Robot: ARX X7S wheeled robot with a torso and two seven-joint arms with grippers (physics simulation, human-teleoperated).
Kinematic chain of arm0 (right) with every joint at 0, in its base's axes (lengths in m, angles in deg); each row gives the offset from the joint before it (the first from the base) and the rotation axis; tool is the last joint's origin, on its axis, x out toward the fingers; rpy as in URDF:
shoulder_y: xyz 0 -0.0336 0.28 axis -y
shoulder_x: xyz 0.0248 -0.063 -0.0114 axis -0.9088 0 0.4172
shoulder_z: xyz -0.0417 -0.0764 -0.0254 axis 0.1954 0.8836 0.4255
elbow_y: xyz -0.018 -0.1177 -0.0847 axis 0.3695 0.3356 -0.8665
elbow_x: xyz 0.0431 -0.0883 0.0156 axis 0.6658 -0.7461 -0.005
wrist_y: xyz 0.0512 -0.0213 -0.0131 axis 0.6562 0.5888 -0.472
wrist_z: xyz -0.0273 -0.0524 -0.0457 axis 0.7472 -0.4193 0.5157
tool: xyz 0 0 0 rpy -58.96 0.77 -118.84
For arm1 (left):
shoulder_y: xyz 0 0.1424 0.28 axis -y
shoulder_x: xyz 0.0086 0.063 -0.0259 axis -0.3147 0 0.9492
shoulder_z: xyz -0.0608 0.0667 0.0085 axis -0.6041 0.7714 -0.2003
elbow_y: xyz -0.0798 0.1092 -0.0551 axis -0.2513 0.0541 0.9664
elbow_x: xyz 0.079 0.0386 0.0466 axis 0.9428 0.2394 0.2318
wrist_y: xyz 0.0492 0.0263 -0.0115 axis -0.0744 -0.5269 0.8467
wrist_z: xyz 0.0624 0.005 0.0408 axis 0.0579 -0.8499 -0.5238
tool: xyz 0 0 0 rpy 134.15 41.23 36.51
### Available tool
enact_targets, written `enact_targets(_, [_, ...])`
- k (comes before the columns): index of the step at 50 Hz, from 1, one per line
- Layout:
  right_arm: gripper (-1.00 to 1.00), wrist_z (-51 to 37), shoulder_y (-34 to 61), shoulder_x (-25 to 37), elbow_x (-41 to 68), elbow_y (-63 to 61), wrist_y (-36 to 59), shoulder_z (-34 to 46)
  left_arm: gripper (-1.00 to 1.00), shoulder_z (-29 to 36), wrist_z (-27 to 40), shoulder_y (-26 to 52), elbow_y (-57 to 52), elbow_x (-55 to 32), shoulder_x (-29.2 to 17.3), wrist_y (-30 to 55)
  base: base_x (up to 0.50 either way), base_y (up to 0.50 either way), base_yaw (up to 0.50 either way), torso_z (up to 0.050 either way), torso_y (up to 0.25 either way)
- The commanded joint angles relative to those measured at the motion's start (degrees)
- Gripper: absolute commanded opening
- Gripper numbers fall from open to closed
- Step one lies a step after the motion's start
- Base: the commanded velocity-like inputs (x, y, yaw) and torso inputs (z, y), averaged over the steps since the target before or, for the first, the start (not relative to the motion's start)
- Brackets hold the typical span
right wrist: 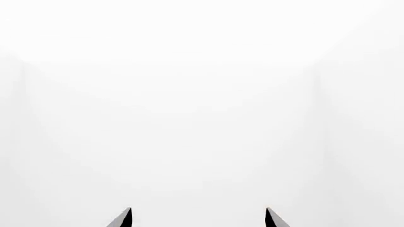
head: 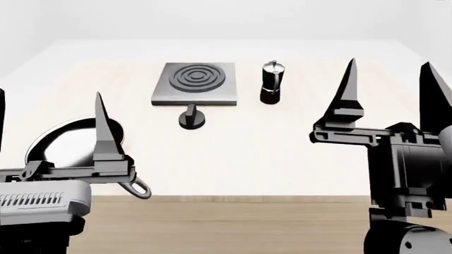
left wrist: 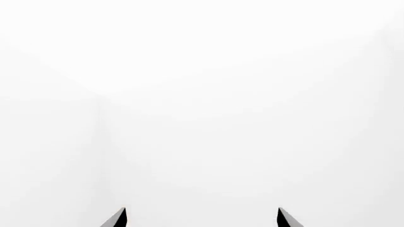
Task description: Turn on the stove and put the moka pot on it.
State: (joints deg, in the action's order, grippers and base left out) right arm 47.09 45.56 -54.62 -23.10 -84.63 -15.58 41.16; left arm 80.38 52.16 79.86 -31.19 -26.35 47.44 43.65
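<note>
**Desk:** What fills the head view?

**Photographer:** A pale table (head: 282,153) runs across it, its near edge giving way to wood-toned floor. The two arms rise in the foreground, both raised above the table and carrying nothing. The right gripper (head: 388,84) stands at the near right with its dark pointed fingers (head: 346,90) spread wide apart. The left gripper (head: 50,116) stands at the near left; one finger (head: 105,132) shows fully, the other is cut by the frame edge, and the gap between them is wide.

**Desk:** And on the table?

**Photographer:** A round frying pan (head: 63,140) lies at the near left, partly behind the left gripper, its handle loop toward the near edge. The stove (head: 195,83), a flat grey square with concentric rings, sits far and centre. The moka pot (head: 272,82) stands upright just right of the stove, apart from it. The small black knob (head: 191,118) sits just near of the stove's front edge.

**Desk:** The wrist views?

**Photographer:** Only white, with two dark fingertips (left wrist: 117,218) (right wrist: 123,218) at the edge, set well apart.
</note>
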Motion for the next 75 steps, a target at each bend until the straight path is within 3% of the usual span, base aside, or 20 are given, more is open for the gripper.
enact_targets(1, [1.0,-0.9,1.7,0.6,1.9,-4.4,3.3,-0.7,1.0,-2.0,-3.9,0.0,-3.3,1.6,2.9,-0.1,0.0,0.0,0.0,0.05,0.051])
enact_targets(14, [1.0,-2.3,3.0,1.1,2.7,-5.0,4.7,0.5,1.0,-3.1,-3.7,-1.1,-3.3,-0.4,2.9,-0.6,0.0,0.0,0.0,0.05,0.048])
enact_targets(20, [1.0,-2.3,-1.0,1.0,2.0,-3.0,-1.2,0.6,1.0,-2.9,-3.7,-1.3,-3.3,-0.5,2.9,-0.8,0.0,0.0,0.0,0.05,0.048])
enact_targets(31, [1.0,-3.2,-1.2,1.9,1.9,-3.5,-1.1,1.6,1.0,-2.8,-3.4,-1.8,-3.3,-0.9,2.9,-1.3,0.0,0.0,0.0,0.05,0.047])
enact_targets(75, [1.0,-5.1,-0.9,3.5,4.1,-2.4,-1.4,3.7,1.0,-1.8,-2.3,-3.5,-3.2,0.0,2.8,-2.2,0.0,0.21,0.0,0.0,0.0])
